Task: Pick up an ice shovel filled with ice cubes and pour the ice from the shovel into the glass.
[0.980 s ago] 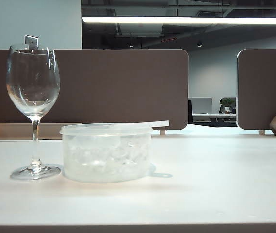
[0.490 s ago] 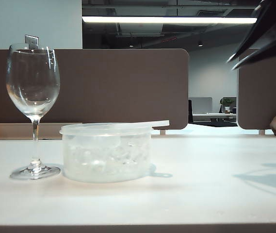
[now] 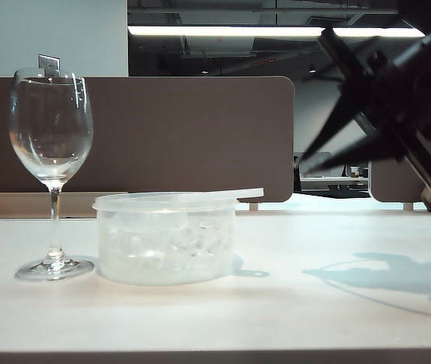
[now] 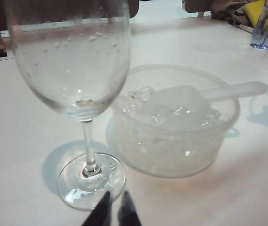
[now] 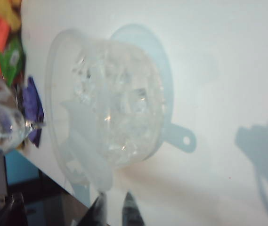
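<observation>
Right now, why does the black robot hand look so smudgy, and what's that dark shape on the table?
Exterior view: the right gripper is smeared by motion blur, jaws parted and holding nothing; the dark shape is its shadow on the table. Right wrist view: the tub of ice cubes looks soft and overbright. Left wrist view: the left gripper sits by the glass, fairly sharp.

A ceiling strip light glows bright in the exterior view, leaving the room behind it dim; the right gripper is a dark, motion-blurred silhouette casting a soft shadow on the pale tabletop; the glass shows specks of glare up close; the right wrist view is washed-out and soft, its tub hazy.
</observation>
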